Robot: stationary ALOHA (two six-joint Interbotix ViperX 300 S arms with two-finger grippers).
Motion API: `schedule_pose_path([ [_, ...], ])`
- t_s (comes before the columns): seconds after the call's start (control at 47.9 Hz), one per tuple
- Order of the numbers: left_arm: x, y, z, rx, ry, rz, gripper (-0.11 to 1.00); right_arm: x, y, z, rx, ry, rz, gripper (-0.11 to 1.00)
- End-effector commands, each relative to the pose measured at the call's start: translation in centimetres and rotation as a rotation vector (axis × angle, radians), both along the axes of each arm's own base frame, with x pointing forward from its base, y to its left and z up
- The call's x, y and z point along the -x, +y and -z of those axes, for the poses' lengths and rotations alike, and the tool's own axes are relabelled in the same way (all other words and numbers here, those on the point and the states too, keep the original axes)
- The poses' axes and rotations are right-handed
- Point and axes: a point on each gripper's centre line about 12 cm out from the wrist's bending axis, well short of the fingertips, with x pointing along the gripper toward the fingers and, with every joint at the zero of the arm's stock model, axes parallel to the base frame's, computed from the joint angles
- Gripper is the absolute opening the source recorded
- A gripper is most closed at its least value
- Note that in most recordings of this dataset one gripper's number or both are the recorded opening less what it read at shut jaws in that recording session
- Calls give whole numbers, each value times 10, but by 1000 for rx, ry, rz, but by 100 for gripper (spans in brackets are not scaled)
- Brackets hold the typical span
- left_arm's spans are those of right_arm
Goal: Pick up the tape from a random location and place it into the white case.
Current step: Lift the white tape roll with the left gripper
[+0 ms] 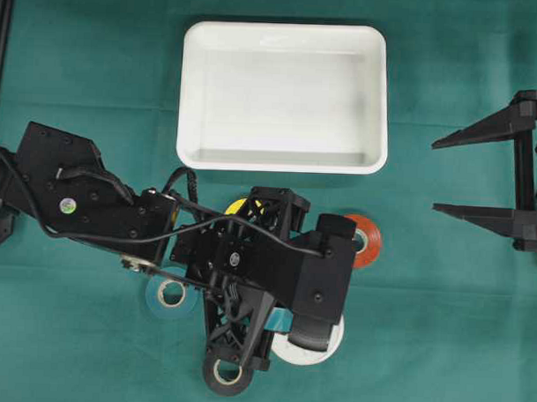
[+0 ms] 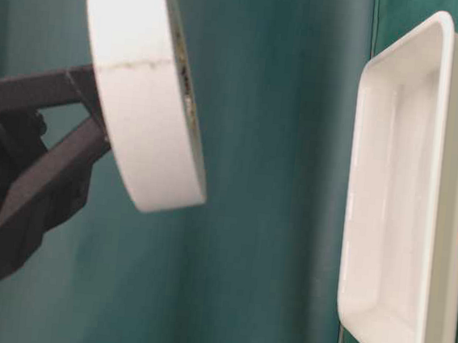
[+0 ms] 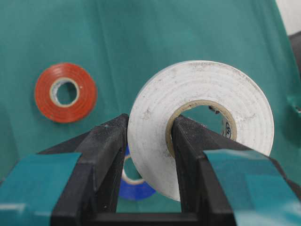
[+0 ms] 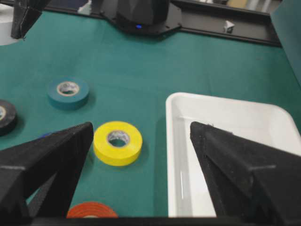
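Since the roll is already off the cloth, I read the moment like this:

Left gripper [image 3: 149, 155]: clenched on the white tape [image 3: 202, 122], one finger through the core, the other against the outer face, so the roll hangs edge-on from its wall. I judge that grip firm enough for carrying.

White tape: clamped between my left fingers, raised clear of the green worktop [image 1: 88, 62], upright rather than flat in the table-level view.

White case [image 1: 284, 96]: ahead of the left gripper and apart from it, nothing inside it that I can see; its raised rim is the edge I must clear before letting go.

Right gripper [image 1: 481, 178]: spread wide, grasping nothing, parked well off to the far side of the case, out of my path.

Loose rolls: red tape [image 3: 66, 92] ahead and to one side of the fingers, blue tape [image 3: 134, 186] directly beneath them, yellow tape [image 4: 117, 142] just beside the case's near wall.

Open room: bare cloth between gripper and case; I'd go past the yellow roll, not over it.
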Motion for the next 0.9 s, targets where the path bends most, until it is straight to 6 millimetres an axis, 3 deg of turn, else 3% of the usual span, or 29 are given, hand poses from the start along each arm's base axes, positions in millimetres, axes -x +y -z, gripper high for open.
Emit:
schedule_pose_path([
  [0.0,3,4,-28,14,-68,-6,25,-3,0,-9,-3,-22,1,92],
  [0.271,-1,38,-28,9,-67,-79,25,-3,0,-9,-1,-21,0,92],
  [0.876,6,166,-29,-5,-19,-366,25,-2,0,-6,2,2,1,92],
])
